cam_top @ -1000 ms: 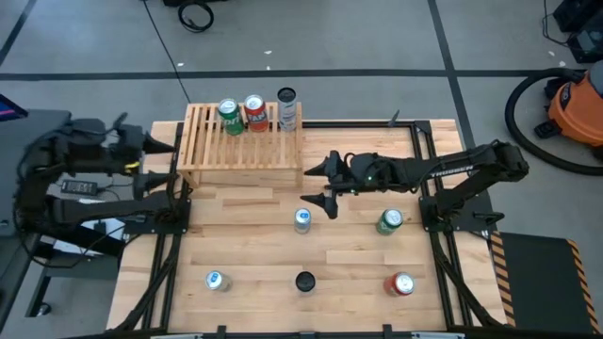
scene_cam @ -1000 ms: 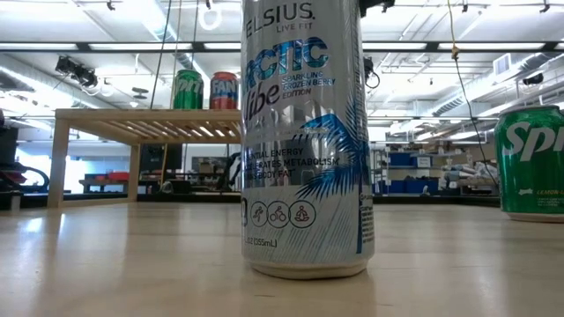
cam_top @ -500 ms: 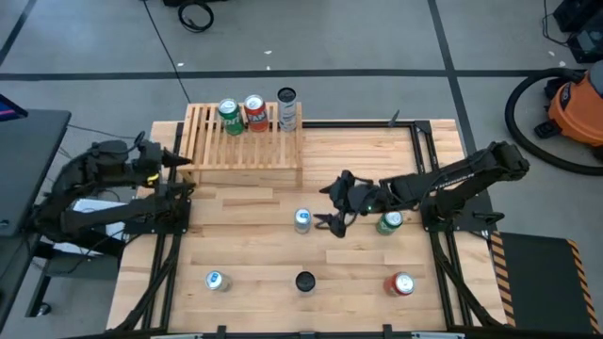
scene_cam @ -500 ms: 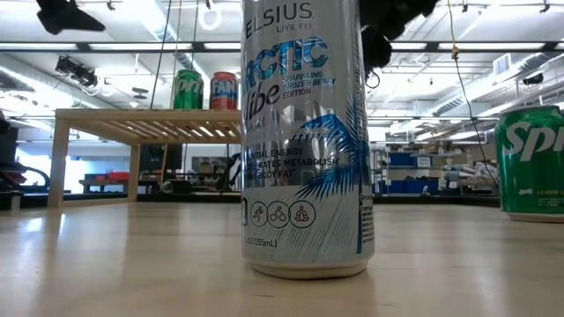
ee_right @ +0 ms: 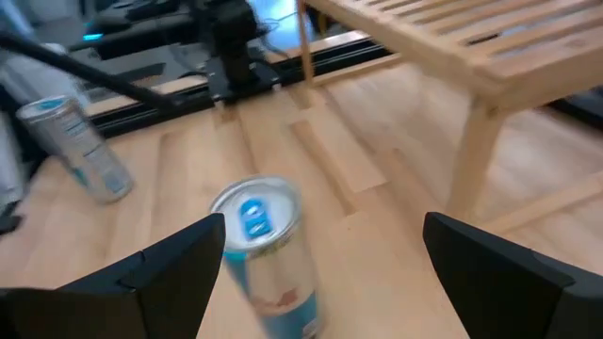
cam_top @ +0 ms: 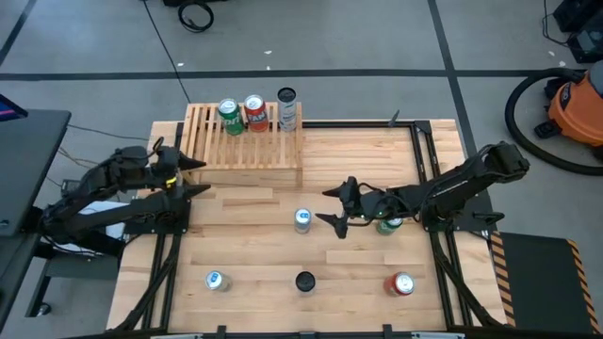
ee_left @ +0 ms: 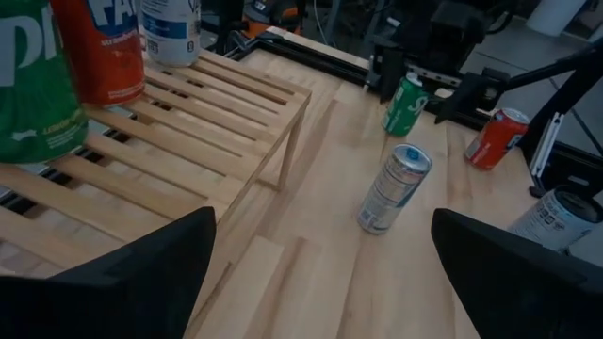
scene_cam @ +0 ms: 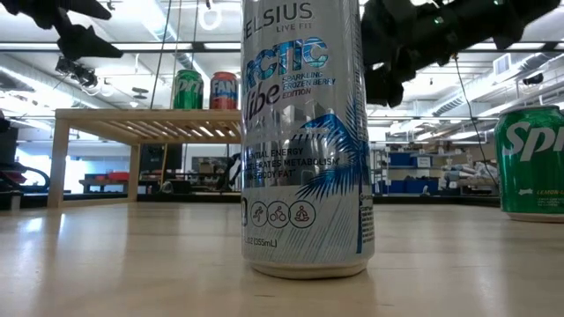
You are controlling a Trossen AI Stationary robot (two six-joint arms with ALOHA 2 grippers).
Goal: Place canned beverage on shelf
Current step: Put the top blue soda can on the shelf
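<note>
Three cans [cam_top: 254,113] sitting along the far edge of the shelf [cam_top: 243,151], green, red and a pale one out at the far right corner, leaving the slats nearer the arms bare. Hovering with fingers spread wide, right gripper [cam_top: 337,207] just beside the blue-topped silver can [cam_top: 301,220] at mid-table, not touching it, jaws facing it with that can showing between the fingers [ee_right: 160,273] in the right wrist view. Standing upright, that silver can, with open wood between it and the shelf's front legs. Trailing close behind the right gripper, a green can [cam_top: 389,222] partly hidden under the arm. Waiting wide open at the shelf's left end, left gripper [cam_top: 196,175], close to the rack's edge. Lining up near the front edge of the table [cam_top: 245,254], three more cans: a blue-topped one [cam_top: 215,280], a dark one [cam_top: 304,281] and a red one [cam_top: 401,283], well apart from each other.
</note>
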